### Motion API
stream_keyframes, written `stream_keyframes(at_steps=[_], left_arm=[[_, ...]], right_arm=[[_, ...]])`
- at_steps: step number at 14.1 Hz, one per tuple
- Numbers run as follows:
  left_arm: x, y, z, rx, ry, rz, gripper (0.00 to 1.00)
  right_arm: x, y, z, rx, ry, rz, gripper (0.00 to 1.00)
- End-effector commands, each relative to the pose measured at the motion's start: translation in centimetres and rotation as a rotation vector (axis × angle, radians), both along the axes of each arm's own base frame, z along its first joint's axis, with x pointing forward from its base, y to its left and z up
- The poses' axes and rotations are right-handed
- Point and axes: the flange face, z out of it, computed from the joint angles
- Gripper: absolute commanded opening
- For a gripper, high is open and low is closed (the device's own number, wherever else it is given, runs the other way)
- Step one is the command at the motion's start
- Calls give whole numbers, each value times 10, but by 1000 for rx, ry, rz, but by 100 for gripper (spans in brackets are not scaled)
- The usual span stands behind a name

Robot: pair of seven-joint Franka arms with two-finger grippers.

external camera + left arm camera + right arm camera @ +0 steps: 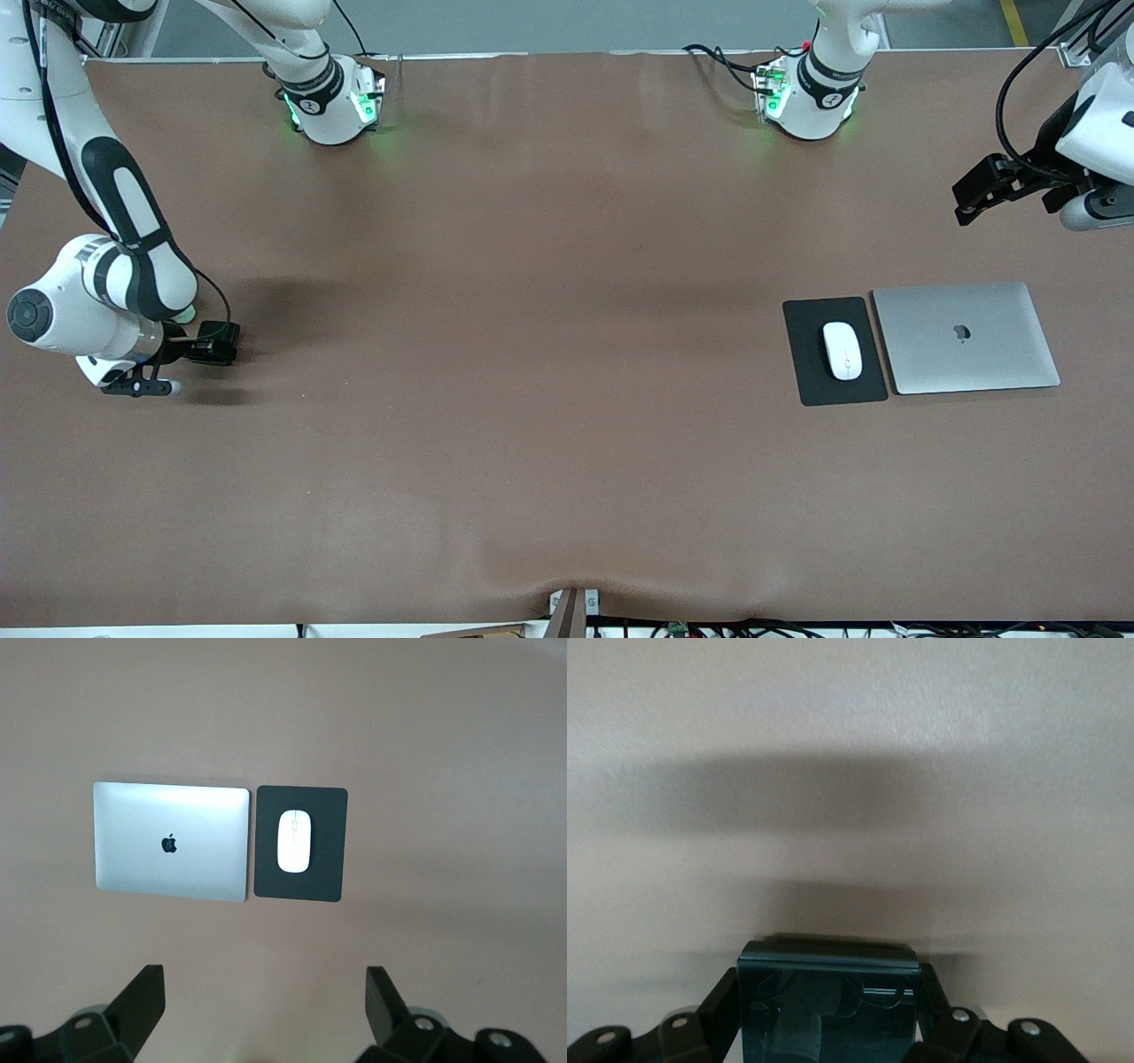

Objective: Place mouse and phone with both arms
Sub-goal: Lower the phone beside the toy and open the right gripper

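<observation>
The white oval mouse lies on a black mouse pad toward the left arm's end of the table. Up over the table edge at that end hangs my left gripper, open with nothing between its fingers. It is well apart from the mouse. My right gripper is low over the bare brown cloth at the right arm's end. It is shut on the glossy black phone, one finger on each side edge of the slab.
A closed silver laptop lies flat right beside the mouse pad, on the side toward the left arm's end. Both arm bases stand along the table edge farthest from the front camera.
</observation>
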Motion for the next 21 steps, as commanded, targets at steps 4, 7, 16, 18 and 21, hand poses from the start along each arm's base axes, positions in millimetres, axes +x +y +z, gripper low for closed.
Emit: stream_keyframes(at_steps=[4,7,16,18,21], left_arm=[[-12,0,3,-16,3,-16,100],[-12,0,3,-17,1,-18,100],[-9,-1,1,-32,-4,-18,100],[-8,-1,1,-34,-10,-16,100],[-10,-1,3,-35,-12,-16,100]], right_arm=[[-15,-3,0,6,14,11,58],[-13,-3,9,2,2,12,100],[52,55,159,-54,-186,118,100],[61,71,202,-46,-163,141,100],[63,112,263,-38,-114,129,100]])
